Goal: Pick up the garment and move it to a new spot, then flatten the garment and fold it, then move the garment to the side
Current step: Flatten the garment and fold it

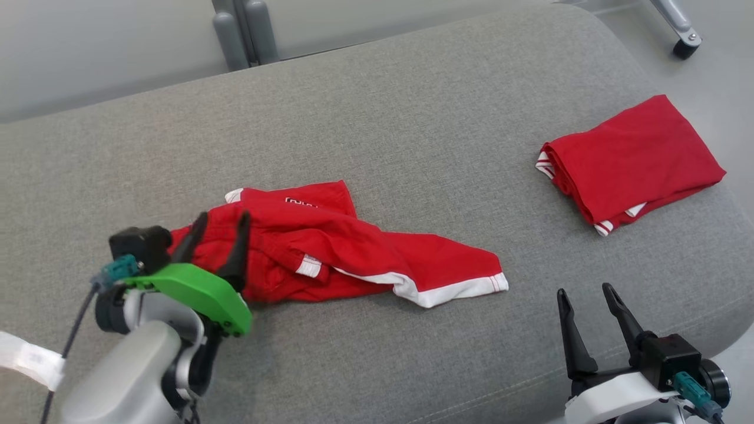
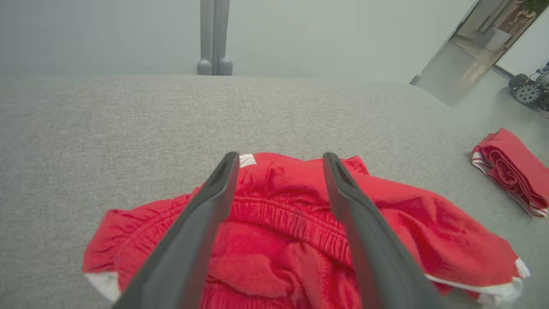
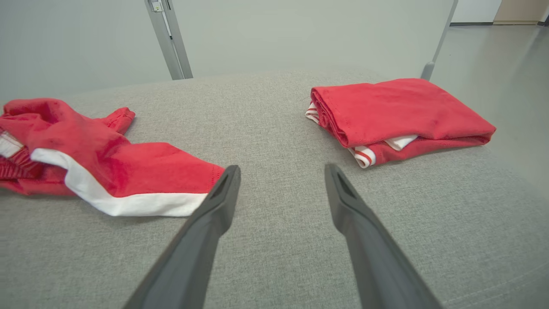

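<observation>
Grey woven cushion (image 1: 412,106): broad padded surface, bearing all items.
Red garment (image 1: 353,247): shorts with white hem trim and elastic waistband, crumpled, lying left of centre, one leg trailing toward the middle.
Folded red garment (image 1: 636,159): neat stack with white striped edges, far right, well apart from the first.
Left gripper (image 1: 224,217): fingers spread wide over the crumpled waistband end, nothing clamped between them; whether the tips touch cloth cannot be told.
Right gripper (image 1: 584,290): fingers wide apart, empty, above bare cushion near the trailing hem.
</observation>
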`<state>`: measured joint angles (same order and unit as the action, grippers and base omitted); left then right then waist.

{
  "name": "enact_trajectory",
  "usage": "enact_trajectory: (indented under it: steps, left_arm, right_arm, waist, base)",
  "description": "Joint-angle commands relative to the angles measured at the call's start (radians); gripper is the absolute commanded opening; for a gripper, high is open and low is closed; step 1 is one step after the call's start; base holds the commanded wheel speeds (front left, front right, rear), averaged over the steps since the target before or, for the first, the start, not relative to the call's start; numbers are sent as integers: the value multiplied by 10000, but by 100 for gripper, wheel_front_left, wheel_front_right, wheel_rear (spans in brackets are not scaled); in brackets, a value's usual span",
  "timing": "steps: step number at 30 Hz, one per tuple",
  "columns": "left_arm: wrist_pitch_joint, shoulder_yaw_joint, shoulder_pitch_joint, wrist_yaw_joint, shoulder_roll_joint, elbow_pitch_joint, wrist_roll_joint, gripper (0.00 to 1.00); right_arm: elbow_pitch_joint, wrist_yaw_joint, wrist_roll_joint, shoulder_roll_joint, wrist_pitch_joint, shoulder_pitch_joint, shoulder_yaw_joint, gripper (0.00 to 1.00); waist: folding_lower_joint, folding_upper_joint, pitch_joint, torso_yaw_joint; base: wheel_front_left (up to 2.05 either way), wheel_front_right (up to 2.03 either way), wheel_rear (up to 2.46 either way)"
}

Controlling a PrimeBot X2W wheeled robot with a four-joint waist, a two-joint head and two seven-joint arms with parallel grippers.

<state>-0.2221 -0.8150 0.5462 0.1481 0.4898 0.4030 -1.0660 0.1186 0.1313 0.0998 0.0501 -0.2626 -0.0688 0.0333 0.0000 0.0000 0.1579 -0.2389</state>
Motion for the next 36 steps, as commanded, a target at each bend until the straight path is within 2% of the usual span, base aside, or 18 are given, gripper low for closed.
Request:
enact_trajectory:
  steps: [1,4,10,16,29,30,31,33,36]
  left_arm:
    - [59,-75,-389,320,-141,-535,-123,100]
    - [298,-221,-996,841,-359,-1559,-358,100]
    - [736,-568,-1812,1261,-680,-2470,-748,100]
    - [1135,-666,-2010,1188,-964,-2119,-1145,100]
    - [788,-401,-1181,816,-1220,-784,-1008,100]
    - [826,-430,-1121,788,-1246,-704,-977,79]
    - [878,-453,-1059,745,-1264,-632,-975,40]
    - [1080,-580,-913,601,-1197,-568,-926,0]
    - [1560,-772,-715,343,-921,-762,-900,0]
  right_arm:
    - [-21,-13,-7,13,-28,-63,26,100]
    - [-8,-13,-51,13,-28,27,120,100]
    - [0,-13,-79,15,-28,119,234,100]
    - [-12,-13,-167,13,-28,70,250,100]
    - [-77,-13,-189,12,-28,107,229,100]
    - [-72,-13,-161,13,-28,132,243,100]
    - [-65,-13,-141,13,-28,149,258,100]
    - [-45,-13,-114,11,-28,168,294,100]
    - [-23,-13,-68,13,-27,181,248,100]
  waist:
    - [0,0,-75,154]
    - [0,0,-77,183]
    - [0,0,-76,79]
    - [0,0,7,-123]
    - [0,0,158,-325]
    - [0,0,167,-323]
    - [0,0,176,-318]
    - [0,0,198,-314]
    - [0,0,206,-293]
  base:
    - [0,0,0]
    - [0,0,0]
    - [0,0,0]
    - [0,0,0]
    - [0,0,0]
    - [0,0,0]
    - [0,0,0]
    - [0,0,0]
    - [0,0,0]
